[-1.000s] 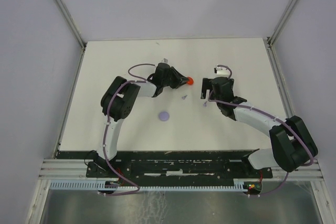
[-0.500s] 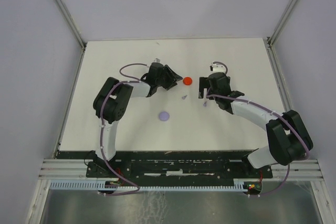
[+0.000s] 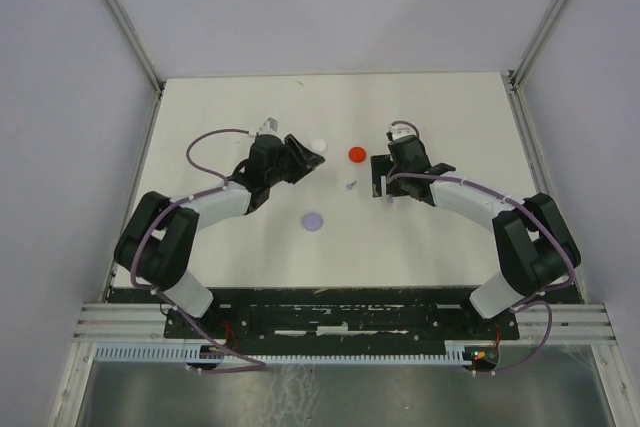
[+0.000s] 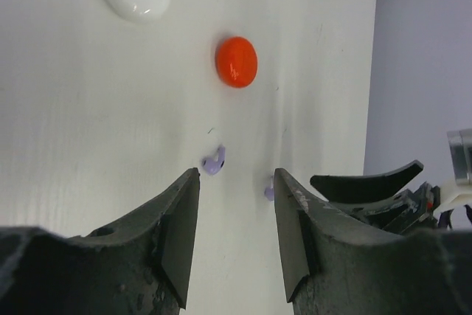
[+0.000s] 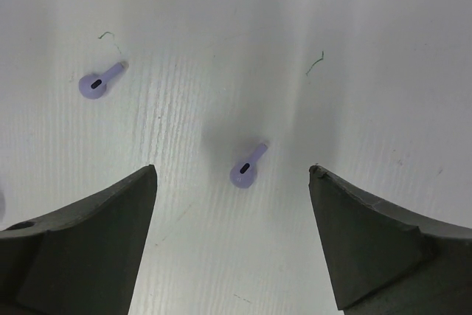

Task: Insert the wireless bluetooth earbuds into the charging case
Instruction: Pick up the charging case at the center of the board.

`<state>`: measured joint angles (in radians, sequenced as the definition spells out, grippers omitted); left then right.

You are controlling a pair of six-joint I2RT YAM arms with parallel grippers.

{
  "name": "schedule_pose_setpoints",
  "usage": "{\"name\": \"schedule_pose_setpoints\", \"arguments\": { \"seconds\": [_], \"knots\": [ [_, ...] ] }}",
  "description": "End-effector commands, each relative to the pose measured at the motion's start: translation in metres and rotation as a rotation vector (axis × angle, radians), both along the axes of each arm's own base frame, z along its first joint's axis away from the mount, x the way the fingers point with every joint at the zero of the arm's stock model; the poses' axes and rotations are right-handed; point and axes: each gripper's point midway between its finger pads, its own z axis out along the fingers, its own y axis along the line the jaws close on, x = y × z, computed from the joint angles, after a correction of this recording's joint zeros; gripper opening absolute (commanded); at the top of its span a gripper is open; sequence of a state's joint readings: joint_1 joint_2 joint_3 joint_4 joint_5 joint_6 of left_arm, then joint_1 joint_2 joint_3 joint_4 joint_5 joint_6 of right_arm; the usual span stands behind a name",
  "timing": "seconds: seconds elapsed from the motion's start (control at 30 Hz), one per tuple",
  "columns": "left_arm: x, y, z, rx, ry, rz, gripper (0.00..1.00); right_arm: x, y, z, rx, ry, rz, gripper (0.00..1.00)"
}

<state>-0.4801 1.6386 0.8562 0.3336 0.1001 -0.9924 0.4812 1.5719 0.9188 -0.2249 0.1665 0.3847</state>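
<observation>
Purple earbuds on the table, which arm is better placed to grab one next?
Right, probably. The right gripper is open wide, with one purple earbud lying between its fingers. The left gripper stands narrower, and the other earbud lies ahead of its tips, not between them.

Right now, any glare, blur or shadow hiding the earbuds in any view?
Left wrist: glare spot on the red disc; one purple earbud slightly soft. Right wrist: farther earbud and nearer earbud sharp, soft shadow around the nearer. Top view: even light, earbuds mere specks.
</observation>
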Motion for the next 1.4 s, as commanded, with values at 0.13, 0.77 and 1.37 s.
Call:
{"name": "schedule_pose_setpoints", "arguments": {
  "seconds": [0.13, 0.77, 1.37],
  "knots": [
    [-0.044, 0.038, -0.005, 0.134, -0.028, 0.012, 0.54, -0.009, 0.050, 0.022, 0.113, -0.058, 0.236, 0.90],
    [-0.052, 0.093, 0.004, -0.003, -0.020, 0.095, 0.55, -0.065, 0.170, -0.002, 0.109, -0.024, 0.843, 0.86],
    [-0.064, 0.131, 0.022, -0.056, -0.061, 0.158, 0.55, -0.069, 0.193, -0.033, -0.082, -0.073, 0.870, 0.86]
  ]
}}
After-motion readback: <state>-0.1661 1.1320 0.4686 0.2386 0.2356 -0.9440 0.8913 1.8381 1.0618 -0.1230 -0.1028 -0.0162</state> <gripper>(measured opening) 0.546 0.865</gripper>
